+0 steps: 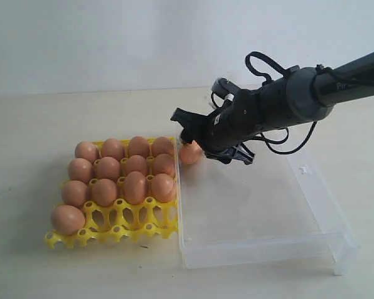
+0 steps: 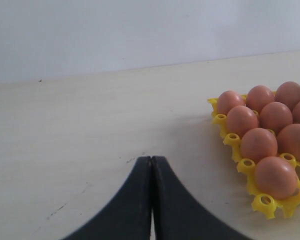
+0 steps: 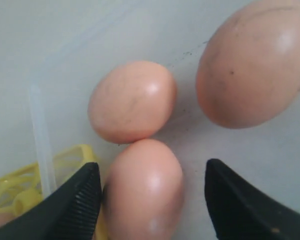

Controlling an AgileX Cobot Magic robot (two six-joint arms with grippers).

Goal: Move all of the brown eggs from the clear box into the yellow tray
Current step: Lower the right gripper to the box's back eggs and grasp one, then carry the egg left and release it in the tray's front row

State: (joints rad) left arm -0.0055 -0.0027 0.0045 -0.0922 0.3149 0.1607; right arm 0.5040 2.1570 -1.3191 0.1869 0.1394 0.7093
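The yellow tray (image 1: 131, 227) holds several brown eggs (image 1: 135, 187) in its back rows and left side. Right of it lies the clear box (image 1: 268, 246). My right gripper (image 1: 199, 142) reaches into the box's far left corner, where one egg (image 1: 191, 152) shows beside the arm. In the right wrist view the gripper (image 3: 152, 167) is open with an egg (image 3: 145, 190) between its fingers; one ribbed finger (image 3: 80, 195) is close against it and the other stands apart. Two more eggs (image 3: 132, 100) (image 3: 255, 65) lie just beyond. My left gripper (image 2: 151, 159) is shut and empty over the bare table.
The box's low clear wall (image 3: 40, 135) separates the eggs from the tray's edge (image 3: 20, 192). Front-row tray cups (image 1: 121, 218) stand empty. In the left wrist view the tray (image 2: 262, 200) with eggs (image 2: 260, 142) lies off to one side. A pale wall rises behind the table.
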